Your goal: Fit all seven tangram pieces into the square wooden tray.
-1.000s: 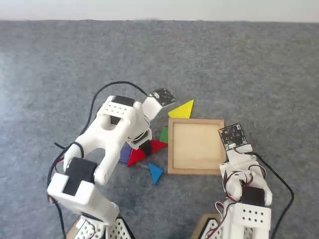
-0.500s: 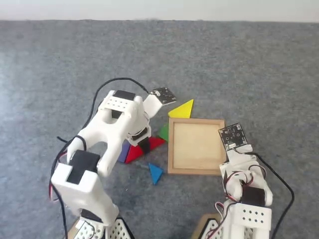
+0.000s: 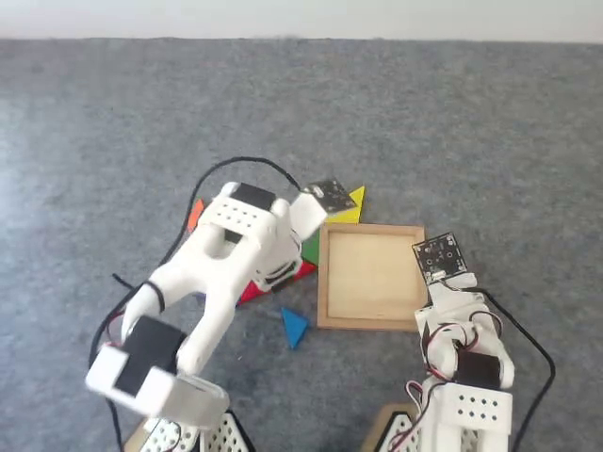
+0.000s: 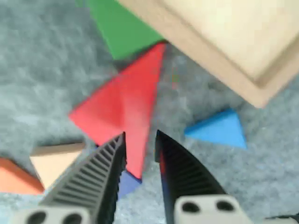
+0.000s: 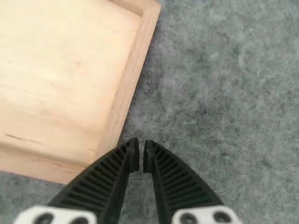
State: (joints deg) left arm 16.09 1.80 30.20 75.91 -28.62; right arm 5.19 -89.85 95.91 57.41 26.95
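— What is closest to the near edge of the table?

— The bases of the two arms. Just past them on the right, the right end effector [image 5: 140,148] hangs over the grey felt. Its jaws are pinched almost together with nothing between them, and its tips are just outside the right side of the wooden tray [image 3: 323,282].

— And the tray itself?

— It lies flat about midway across the table, a little toward the near edge. Every piece I can see lies outside it, off its left side and far-left corner.

— Which piece comes first?

— The small blue triangle [image 3: 295,327]. It lies alone on the felt just off the tray's near-left corner, not touching it.

— Then?

— The red triangle [image 3: 252,290], with one point reaching toward the tray's left side. The left end effector [image 4: 140,136] hovers over it with only a narrow gap between its jaws. I cannot tell whether they touch it. The wrist camera shows a purple piece [image 4: 127,183] peeking out by the red one's tip. A tan piece [image 4: 53,157] lies near, with an orange piece [image 4: 13,179] beside it.

— Farther on?

— A green triangle [image 3: 309,250] lies just beside the tray's left side, partly under the left arm [image 3: 236,254]. The yellow triangle [image 3: 350,207] lies beyond the tray's far-left corner, partly covered by that arm's camera board [image 3: 328,193].
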